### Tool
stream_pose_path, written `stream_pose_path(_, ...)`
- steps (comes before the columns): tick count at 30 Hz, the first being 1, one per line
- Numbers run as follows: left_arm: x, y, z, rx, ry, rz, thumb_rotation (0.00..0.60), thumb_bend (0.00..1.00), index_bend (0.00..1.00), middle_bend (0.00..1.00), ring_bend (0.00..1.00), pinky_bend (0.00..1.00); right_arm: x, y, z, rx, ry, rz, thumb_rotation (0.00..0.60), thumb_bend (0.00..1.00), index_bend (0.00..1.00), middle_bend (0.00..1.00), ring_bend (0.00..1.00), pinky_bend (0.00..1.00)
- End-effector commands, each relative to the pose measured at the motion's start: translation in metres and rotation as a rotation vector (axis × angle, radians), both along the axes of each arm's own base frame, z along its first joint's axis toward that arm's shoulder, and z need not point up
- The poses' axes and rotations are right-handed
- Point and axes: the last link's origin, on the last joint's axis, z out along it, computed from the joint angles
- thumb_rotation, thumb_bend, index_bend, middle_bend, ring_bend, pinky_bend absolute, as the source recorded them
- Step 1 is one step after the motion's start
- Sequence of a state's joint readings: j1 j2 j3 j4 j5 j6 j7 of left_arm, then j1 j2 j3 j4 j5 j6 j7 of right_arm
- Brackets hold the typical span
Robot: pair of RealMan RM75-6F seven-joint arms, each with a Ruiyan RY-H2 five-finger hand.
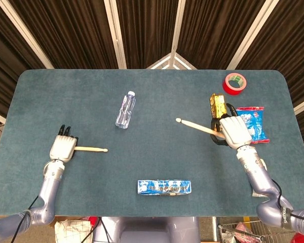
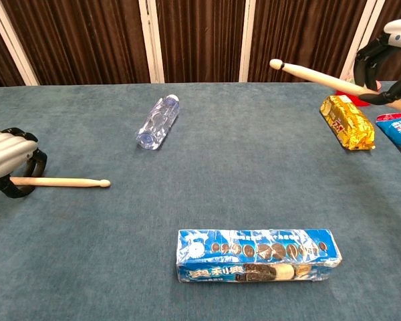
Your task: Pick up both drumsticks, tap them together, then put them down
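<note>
Both drumsticks are in my grasp. Left drumstick [image 1: 91, 149] is held at its butt by the left robot hand [image 1: 64, 147], fingers wrapped round it; its long axis runs almost level across the bench [image 1: 157, 101], tip pointing inward toward the right side. In the chest view it sits low, close to the cloth; I cannot tell whether the tip is touching.

Right drumstick [image 1: 195, 126] is gripped by the right robot hand [image 1: 234, 131], fingers closed round the shaft near its back end. It is clearly lifted in the chest view, tip angled up and inward, toward the left side.

Key relation: the two tips face each other across the middle of the bench but are well apart, with the right one higher and farther back. My judgement: pick-up is done on the right and about done on the left; the tap is not yet made. Next I would need to raise the left stick and bring both hands inward until the shafts cross.

Around them: water bottle [image 1: 125, 110] lying behind the gap, biscuit box [image 1: 164, 187] in front, gold packet [image 1: 218, 105], blue snack bag [image 1: 254, 123] and red tape roll [image 1: 235, 83] near the right hand.
</note>
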State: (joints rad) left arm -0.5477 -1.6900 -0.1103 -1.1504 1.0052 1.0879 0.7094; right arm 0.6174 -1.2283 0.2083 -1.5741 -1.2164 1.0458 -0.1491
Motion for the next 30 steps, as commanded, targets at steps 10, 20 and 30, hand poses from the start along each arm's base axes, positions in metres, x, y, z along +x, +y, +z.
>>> stream_pose_path(10, 0.001, 0.000, 0.001, -0.005, 0.011, 0.013, 0.600, 0.40, 0.49, 0.43, 0.09, 0.00, 0.000, 0.000, 0.000, 0.001, 0.011, -0.001, 0.600, 0.43, 0.75, 0.62, 0.40, 0.04)
stream_pose_path(20, 0.006, 0.004, 0.009, 0.024, 0.034, -0.011, 0.600, 0.40, 0.49, 0.43, 0.09, 0.00, 0.000, 0.000, 0.000, -0.003, 0.018, -0.002, 0.600, 0.43, 0.75, 0.62, 0.40, 0.04)
stream_pose_path(30, 0.010, 0.003, 0.005, 0.018, 0.035, -0.013, 0.600, 0.40, 0.49, 0.46, 0.09, 0.00, 0.001, -0.001, 0.002, -0.007, 0.019, -0.001, 0.600, 0.43, 0.76, 0.62, 0.40, 0.04)
